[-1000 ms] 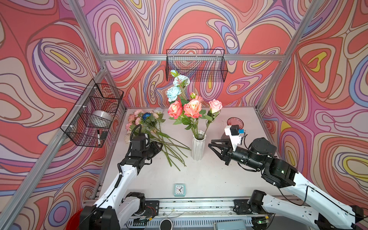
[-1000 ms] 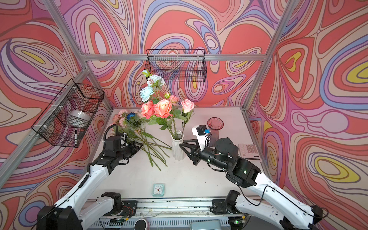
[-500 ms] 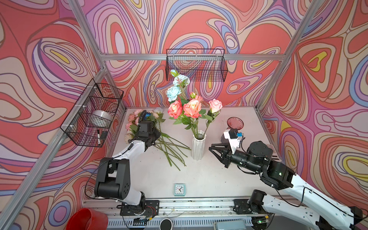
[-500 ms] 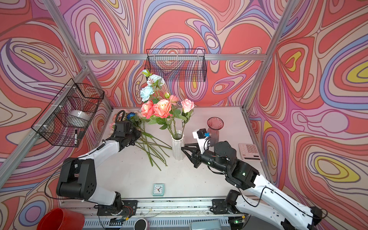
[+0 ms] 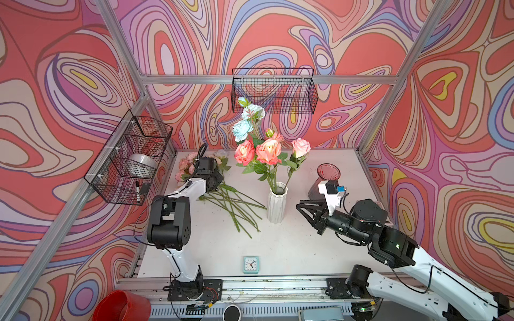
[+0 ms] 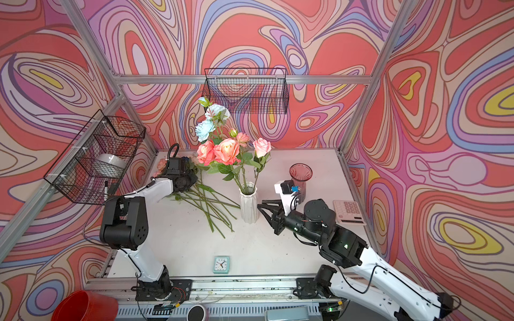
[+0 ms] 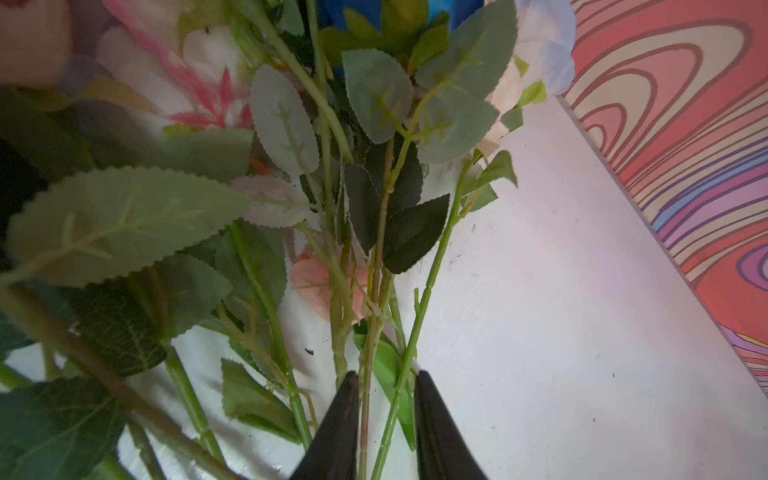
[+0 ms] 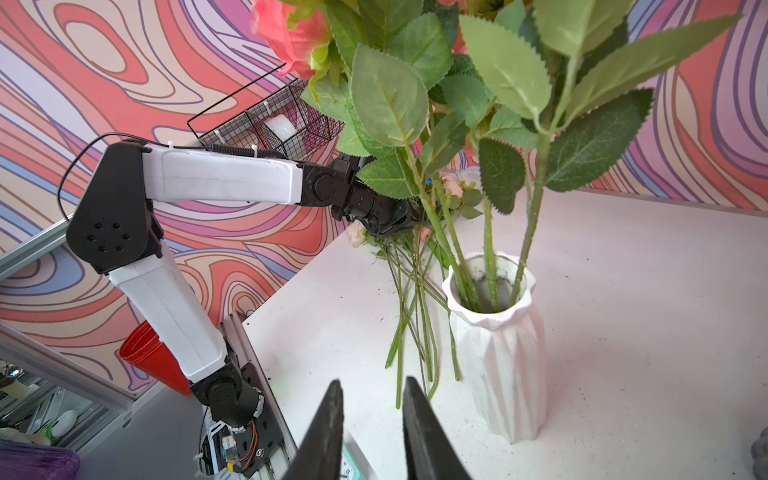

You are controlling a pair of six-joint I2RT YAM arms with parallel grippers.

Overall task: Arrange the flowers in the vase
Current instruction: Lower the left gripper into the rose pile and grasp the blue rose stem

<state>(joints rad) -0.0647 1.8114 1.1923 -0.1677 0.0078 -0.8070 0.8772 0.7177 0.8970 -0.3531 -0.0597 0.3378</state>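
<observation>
Several flowers (image 5: 268,151), peach, pink and pale blue roses, stand in the white ribbed vase (image 5: 276,204), seen also in the right wrist view (image 8: 498,353). More flowers (image 5: 230,203) lie on the table left of it, blooms toward the back left corner. My left gripper (image 7: 386,376) is down on this pile. Its jaws stand narrowly apart, with two green stems and a leaf between them. In both top views its wrist hides the fingertips. My right gripper (image 5: 298,206) hovers just right of the vase, narrowly open and empty (image 8: 372,384).
A dark red glass vase (image 5: 328,178) stands behind my right wrist. A calculator (image 6: 349,212) lies at the right edge and a small teal clock (image 5: 251,264) at the front. Wire baskets hang on the left wall (image 5: 130,158) and back wall (image 5: 274,90).
My left arm has reached back and its gripper has come down over the lying flowers near their leaves. The right gripper has drifted slightly right and lower beside the vase.
</observation>
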